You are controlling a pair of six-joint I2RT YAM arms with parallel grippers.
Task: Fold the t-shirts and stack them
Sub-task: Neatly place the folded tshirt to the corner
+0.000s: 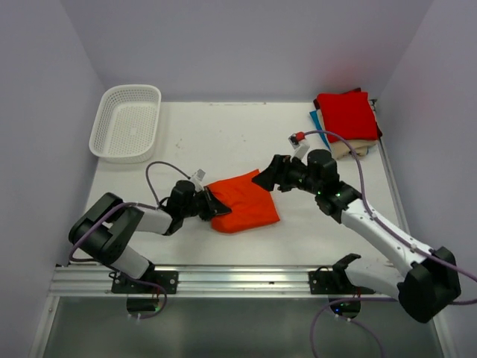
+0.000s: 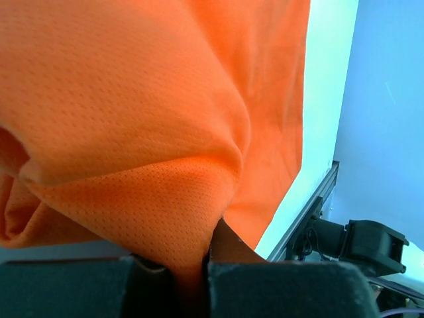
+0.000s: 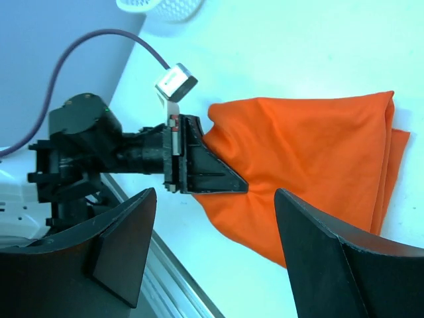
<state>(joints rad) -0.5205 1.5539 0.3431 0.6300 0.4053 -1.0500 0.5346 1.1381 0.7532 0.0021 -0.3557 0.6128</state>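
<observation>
My left fingers (image 1: 211,203) were closed on the left edge of the orange t-shirt (image 1: 242,203), with a bunched fold of its cloth pinched tight between them. The shirt lay partly folded on the bench (image 1: 223,138), about midway between the left and right edges and closer to the near edge than the far one. My right fingers (image 1: 266,180) were spread wide and held nothing. They hung at the shirt's far-right corner, well above the cloth and not touching it. In the far-right corner of the bench sat the stack of folded t-shirts (image 1: 344,123), with a red one (image 1: 346,113) on top, a sliver of blue (image 1: 314,118) showing at its left side and a beige one (image 1: 349,149) sticking out on the near side. A white mesh basket (image 1: 130,89) stood in the far-left corner, well apart from the orange shirt.
</observation>
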